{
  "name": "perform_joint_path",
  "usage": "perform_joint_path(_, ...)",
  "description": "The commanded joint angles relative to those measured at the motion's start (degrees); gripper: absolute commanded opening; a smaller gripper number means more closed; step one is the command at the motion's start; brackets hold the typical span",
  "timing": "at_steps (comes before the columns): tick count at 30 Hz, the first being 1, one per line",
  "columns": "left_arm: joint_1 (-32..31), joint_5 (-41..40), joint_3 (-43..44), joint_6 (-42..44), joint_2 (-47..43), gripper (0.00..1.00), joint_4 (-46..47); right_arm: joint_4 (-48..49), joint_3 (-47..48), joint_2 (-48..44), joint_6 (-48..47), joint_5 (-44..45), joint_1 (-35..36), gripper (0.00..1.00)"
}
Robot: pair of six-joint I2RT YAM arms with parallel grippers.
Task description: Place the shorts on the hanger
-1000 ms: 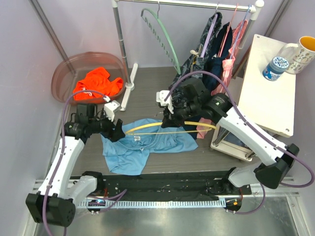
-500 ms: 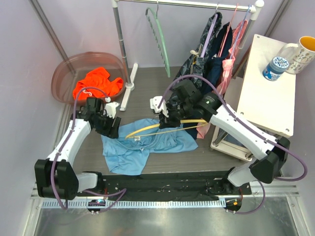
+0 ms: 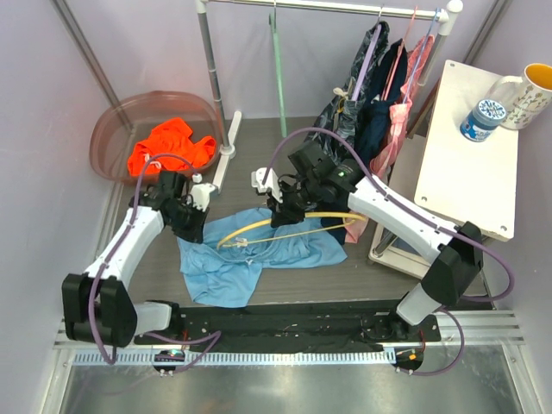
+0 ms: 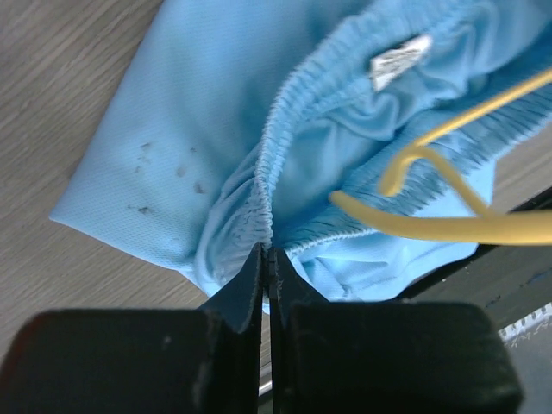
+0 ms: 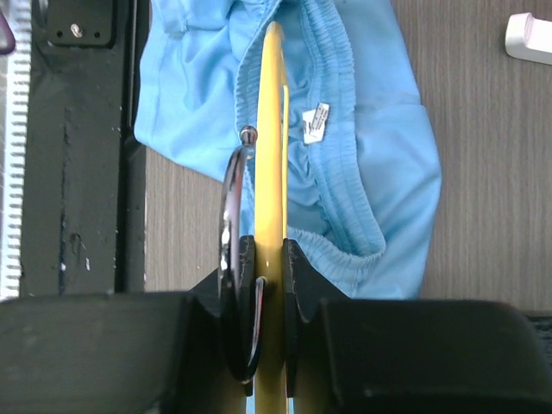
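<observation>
Left gripper (image 4: pixel 268 259) clenched on a thin waistband fold of the shorts (image 4: pixel 216 112) at its tips. Right gripper (image 5: pixel 269 250) grasped the hanger (image 5: pixel 272 129), which reached ahead over them. The pinch could slip under pull.

The light-blue fabric shorts (image 3: pixel 259 254) lie at the near edge of the table (image 3: pixel 259 155), the yellow plastic arched hanger (image 3: pixel 323 216) across them. An orange garment (image 3: pixel 168 142) sits in the far-left corner tub (image 3: pixel 112 121).

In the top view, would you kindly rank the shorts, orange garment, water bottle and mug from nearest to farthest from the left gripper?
1. shorts, pinched by the left gripper
2. orange garment, in the basin behind
3. water bottle, far right
4. mug, just beyond it
</observation>
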Motion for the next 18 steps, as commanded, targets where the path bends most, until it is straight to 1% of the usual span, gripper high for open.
perform_joint_path(1, -2.68, 4.36, 2.85, 1.85, -7.01, 0.0, -1.76, 4.05, 5.68, 1.19, 6.2, -3.64, -0.55, 0.01)
perform_joint_path(5, -4.62, 5.16, 3.02, 2.82, -9.65, 0.0, -2.9, 4.67, 6.31, 2.42, 6.82, -4.18, -0.55, 0.01)
perform_joint_path(9, -4.71, 7.61, 4.16, 2.65, -11.59, 0.0, -3.86, 5.19, 6.13, 3.04, 6.82, -6.1, -0.55, 0.01)
perform_joint_path(15, -5.85, 7.79, 7.06, 0.27, -12.56, 0.0, -3.78, 9.94, 6.05, 3.92, 9.19, -8.04, 0.77, 0.01)
perform_joint_path(18, -6.29, 9.11, 8.21, -1.04, -12.47, 0.0, -3.86, 13.01, 5.0, 4.0, 9.98, -6.11, 2.18, 0.01)
